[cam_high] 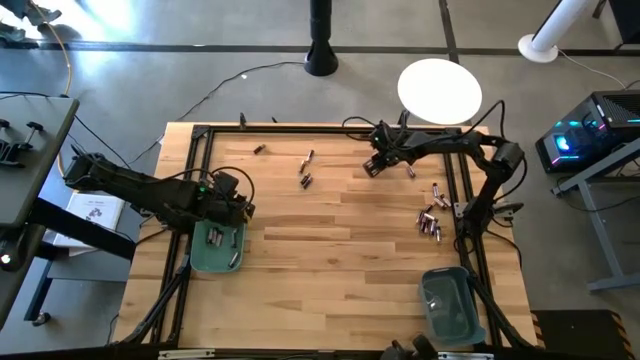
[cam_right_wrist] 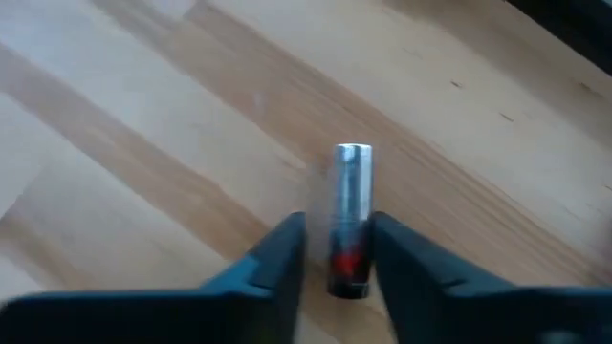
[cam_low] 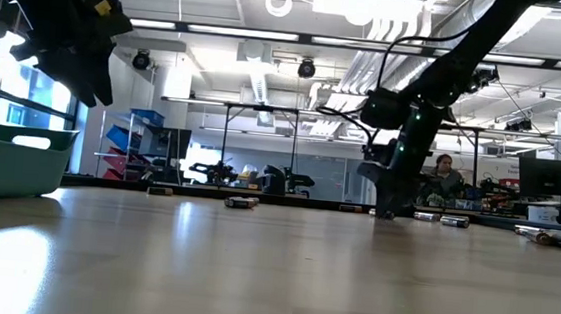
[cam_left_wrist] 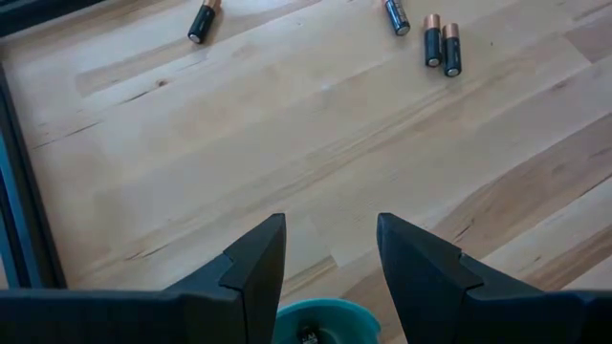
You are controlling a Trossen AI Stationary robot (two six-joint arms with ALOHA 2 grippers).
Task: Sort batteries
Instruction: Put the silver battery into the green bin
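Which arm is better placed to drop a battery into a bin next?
Right. The right gripper is closing on a silvery battery on the table, so it only has to lift it and carry it to a bin. The left gripper hangs open and empty over the left teal bin.

Bright overhead tubes light the room, and from table height they glare white against the ceiling. The bench (cam_high: 340,250) picks up a pale sheen near that low camera, its near boards soft and out of focus. A round white lamp head (cam_high: 440,92) blows out above. The silvery battery (cam_right_wrist: 351,205) in the right wrist view looks smeared with blur.
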